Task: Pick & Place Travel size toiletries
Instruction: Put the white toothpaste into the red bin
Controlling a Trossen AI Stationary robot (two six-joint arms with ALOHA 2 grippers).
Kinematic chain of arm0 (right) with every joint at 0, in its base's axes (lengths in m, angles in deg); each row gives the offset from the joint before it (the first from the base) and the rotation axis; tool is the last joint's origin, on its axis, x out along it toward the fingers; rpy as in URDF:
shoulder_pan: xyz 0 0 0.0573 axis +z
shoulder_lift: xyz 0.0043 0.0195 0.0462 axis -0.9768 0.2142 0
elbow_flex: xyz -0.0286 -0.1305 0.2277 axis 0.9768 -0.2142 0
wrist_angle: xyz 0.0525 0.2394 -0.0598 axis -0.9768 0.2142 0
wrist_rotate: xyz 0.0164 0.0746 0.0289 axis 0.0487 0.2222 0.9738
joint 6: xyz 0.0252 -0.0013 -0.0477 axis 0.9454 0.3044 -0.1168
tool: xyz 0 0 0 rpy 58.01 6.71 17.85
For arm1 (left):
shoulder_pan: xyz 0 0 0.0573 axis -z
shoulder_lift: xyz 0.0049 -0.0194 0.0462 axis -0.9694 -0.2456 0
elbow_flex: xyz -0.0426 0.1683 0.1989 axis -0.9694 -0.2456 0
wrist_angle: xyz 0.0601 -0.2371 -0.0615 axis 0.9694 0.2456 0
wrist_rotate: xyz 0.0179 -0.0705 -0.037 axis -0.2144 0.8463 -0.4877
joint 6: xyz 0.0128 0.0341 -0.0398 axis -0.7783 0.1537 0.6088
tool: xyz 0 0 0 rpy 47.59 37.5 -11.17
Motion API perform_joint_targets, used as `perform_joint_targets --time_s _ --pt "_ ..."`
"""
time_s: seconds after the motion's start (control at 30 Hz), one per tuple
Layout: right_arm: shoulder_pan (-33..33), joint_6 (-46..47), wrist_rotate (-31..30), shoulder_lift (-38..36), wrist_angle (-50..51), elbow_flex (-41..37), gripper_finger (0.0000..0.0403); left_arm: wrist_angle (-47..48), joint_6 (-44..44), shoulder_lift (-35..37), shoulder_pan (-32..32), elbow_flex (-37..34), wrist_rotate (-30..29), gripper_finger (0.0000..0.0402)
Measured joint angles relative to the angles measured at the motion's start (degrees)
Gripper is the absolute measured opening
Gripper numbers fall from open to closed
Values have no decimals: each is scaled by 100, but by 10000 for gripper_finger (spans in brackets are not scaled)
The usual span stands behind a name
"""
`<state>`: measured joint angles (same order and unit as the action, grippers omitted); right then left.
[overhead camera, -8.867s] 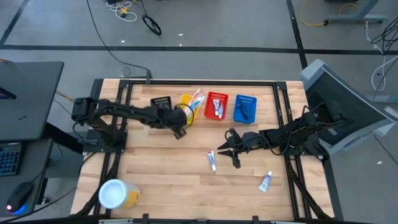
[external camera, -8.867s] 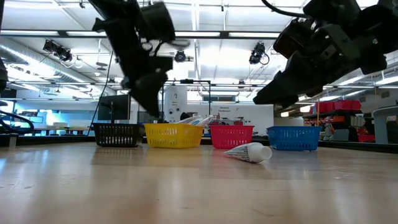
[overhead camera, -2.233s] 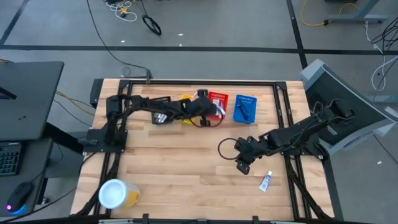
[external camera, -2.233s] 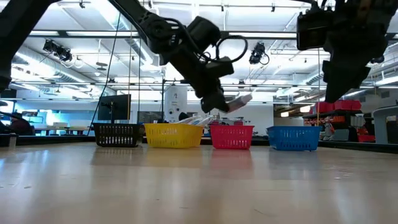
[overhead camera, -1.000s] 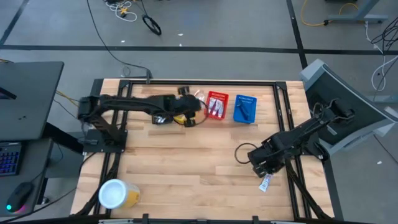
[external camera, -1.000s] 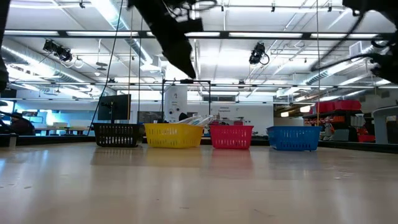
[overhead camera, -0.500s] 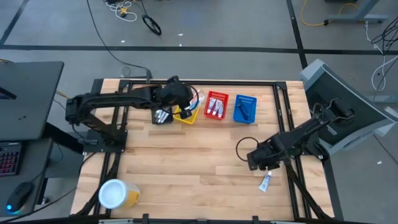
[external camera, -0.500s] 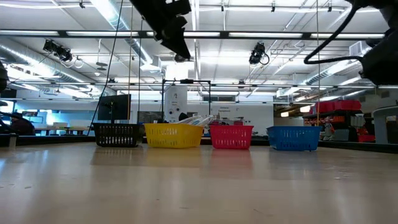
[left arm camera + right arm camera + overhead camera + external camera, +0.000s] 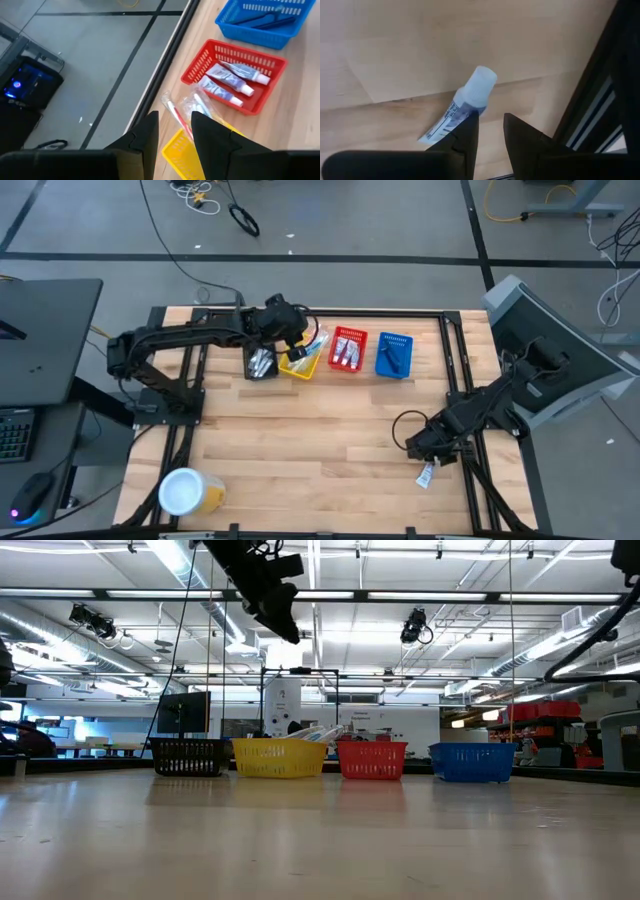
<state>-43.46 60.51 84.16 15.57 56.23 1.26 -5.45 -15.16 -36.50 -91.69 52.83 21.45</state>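
One small white tube [image 9: 427, 473] with a white cap [image 9: 481, 82] lies flat on the wood near the table's right edge. My right gripper [image 9: 489, 125] stands open just over it, pointing steeply down; in the high view this gripper [image 9: 428, 452] is right beside the tube. My left gripper [image 9: 175, 125] is open with nothing between its fingers, high over the far side near the yellow basket [image 9: 300, 360]; the low view also shows it [image 9: 275, 600]. More tubes [image 9: 227, 82] lie in the red basket [image 9: 347, 350], and wrapped toothbrushes [image 9: 181, 107] stick out of the yellow one. My right gripper has one fingertip [image 9: 470, 120] in front of the tube's body [image 9: 451, 114], just behind the cap. I cannot tell whether it touches. The tube lies flat on the table.
A row of small baskets stands at the far edge: black [image 9: 260, 363], yellow, red, and blue [image 9: 394, 354]. A yellow tub with a white lid [image 9: 185, 492] sits at the near left corner. The table's dark frame rail [image 9: 600, 100] runs close beside the tube.
My left gripper has risen and moved from in front of the yellow basket toward the table's far side. My right gripper has sunk toward the tube near the right edge, and its wrist has rolled. The tube has stayed in place.
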Motion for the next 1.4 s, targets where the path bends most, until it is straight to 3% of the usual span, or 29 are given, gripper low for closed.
perform_joint_targets --time_s 0.33,0.57,0.83,1.4 --pt "0 37 -118 -237 -44 -28 103 0 65 0 -24 0 205 121" --pt "0 447 -710 -306 255 -45 103 -2 50 0 -26 0 404 121" --pt "0 1074 -554 -306 -528 -342 103 2 39 0 -26 0 404 121" --pt "42 1428 -643 -159 -501 -342 103 6 39 0 -26 0 407 121"
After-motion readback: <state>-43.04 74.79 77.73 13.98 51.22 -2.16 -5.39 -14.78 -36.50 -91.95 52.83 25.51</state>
